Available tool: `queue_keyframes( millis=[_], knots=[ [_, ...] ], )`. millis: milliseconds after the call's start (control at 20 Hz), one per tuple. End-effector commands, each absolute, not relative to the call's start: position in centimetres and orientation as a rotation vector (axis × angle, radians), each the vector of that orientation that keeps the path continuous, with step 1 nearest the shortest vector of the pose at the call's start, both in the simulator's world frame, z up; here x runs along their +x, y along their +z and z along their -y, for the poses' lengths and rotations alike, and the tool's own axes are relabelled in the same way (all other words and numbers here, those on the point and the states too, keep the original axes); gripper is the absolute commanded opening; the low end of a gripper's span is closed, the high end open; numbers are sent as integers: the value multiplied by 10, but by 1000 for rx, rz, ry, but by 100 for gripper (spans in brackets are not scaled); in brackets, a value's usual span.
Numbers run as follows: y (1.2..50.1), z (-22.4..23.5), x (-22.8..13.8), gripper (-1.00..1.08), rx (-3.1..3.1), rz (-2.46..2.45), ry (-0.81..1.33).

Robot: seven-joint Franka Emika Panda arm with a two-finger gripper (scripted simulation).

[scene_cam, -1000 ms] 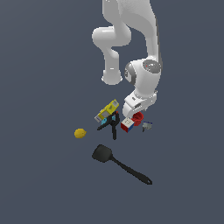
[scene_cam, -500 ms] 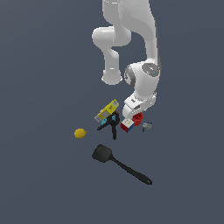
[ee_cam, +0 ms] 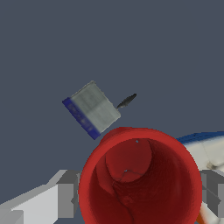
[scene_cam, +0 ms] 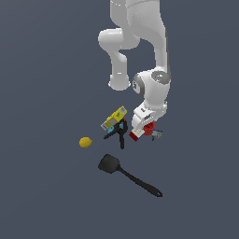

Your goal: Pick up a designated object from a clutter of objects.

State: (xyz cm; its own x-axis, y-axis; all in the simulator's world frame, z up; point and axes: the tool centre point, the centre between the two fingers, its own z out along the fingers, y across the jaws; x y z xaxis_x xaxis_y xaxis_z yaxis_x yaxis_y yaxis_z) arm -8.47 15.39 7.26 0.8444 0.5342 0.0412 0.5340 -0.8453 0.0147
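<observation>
Now the gripper [ee_cam: 138, 199] is straddling the red cup [ee_cam: 140, 177], fingers spread outside its rim; the grey-blue piece [ee_cam: 92, 109] at its 11 o'clock is risking a knock.

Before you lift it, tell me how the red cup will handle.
The red cup looks thin-walled and hollow, so probably light. Its smooth tapered sides may slip through the gripper. Knocked onto its round side, it would likely roll.
</observation>
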Motion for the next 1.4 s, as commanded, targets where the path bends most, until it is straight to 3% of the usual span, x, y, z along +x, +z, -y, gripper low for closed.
queue_keyframes(
  millis=[0,50,500,550,750,1350],
  knots=[
    [49,-148,-96,100,3019,-869,0],
    [49,-148,-96,-100,3019,-869,0],
    [49,-148,-96,-100,3019,-869,0],
    [75,-161,-78,-100,3011,-890,98],
    [77,-158,-78,-100,3011,-890,97],
    [117,-112,-65,-100,3014,-890,86]
  ],
)
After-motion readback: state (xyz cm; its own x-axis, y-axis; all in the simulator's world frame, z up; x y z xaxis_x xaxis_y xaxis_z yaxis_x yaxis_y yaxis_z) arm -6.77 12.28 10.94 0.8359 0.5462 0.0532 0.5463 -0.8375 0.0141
